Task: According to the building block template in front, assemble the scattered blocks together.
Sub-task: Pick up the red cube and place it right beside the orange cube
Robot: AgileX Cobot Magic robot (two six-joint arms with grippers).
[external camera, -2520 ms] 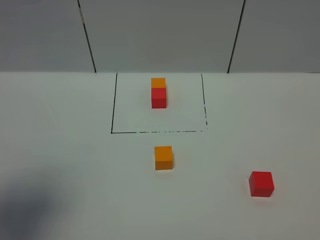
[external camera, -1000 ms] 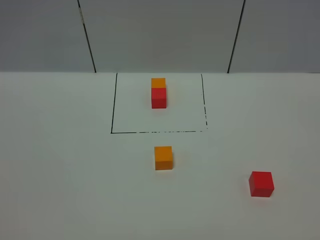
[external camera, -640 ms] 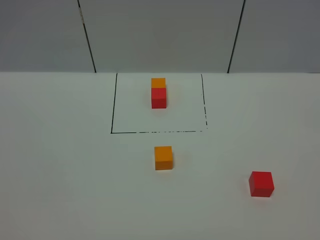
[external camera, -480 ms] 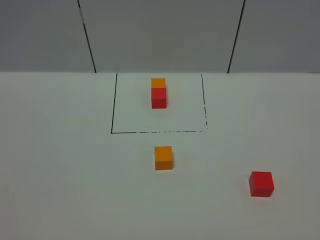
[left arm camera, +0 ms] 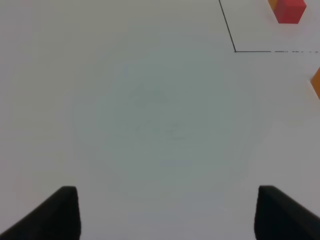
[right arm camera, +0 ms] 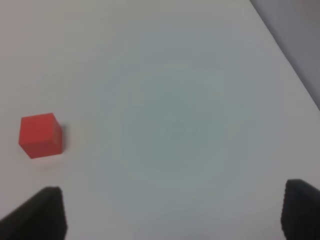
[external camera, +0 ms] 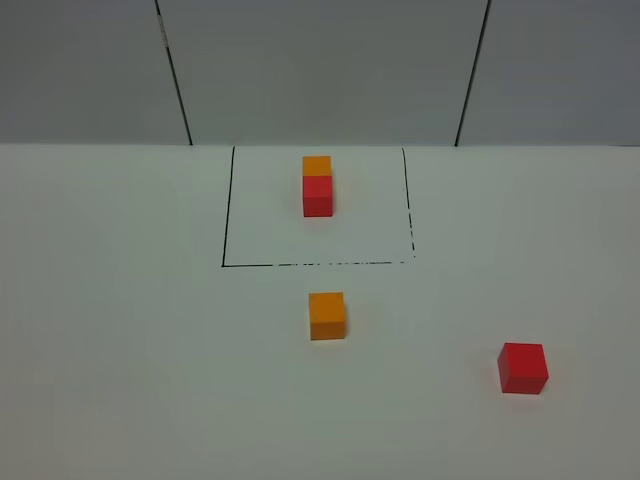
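The building block template point(external camera: 317, 185) sits inside its thin black square at the 12 o'clock end of the worktop point(external camera: 120, 330). Its long axis runs 12 to 6, with orange at the far end and red at the near end.

Of the scattered blocks, the orange cube point(external camera: 327, 315) stands just outside the square's near line, at 6 o'clock from the template. The red cube point(external camera: 523, 367) lies well apart from the orange cube, at about 4 o'clock from it. To copy the template, the red cube probably has to end touching the orange cube's 6 o'clock face.

The red cube is on the right arm's side and shows in the right wrist view, ahead of the right pincer point(right arm camera: 172, 212) but off its centre line, so that arm looks nearer. The right pincer is spread wide with nothing between its tips. The left pincer point(left arm camera: 170, 215) is also parted and empty, over bare worktop, with only part of the template and a sliver of the orange cube at the edge of its view.

Against the earliest picture, no cube has moved, and a dark shadow at the 7 o'clock corner of the worktop has gone
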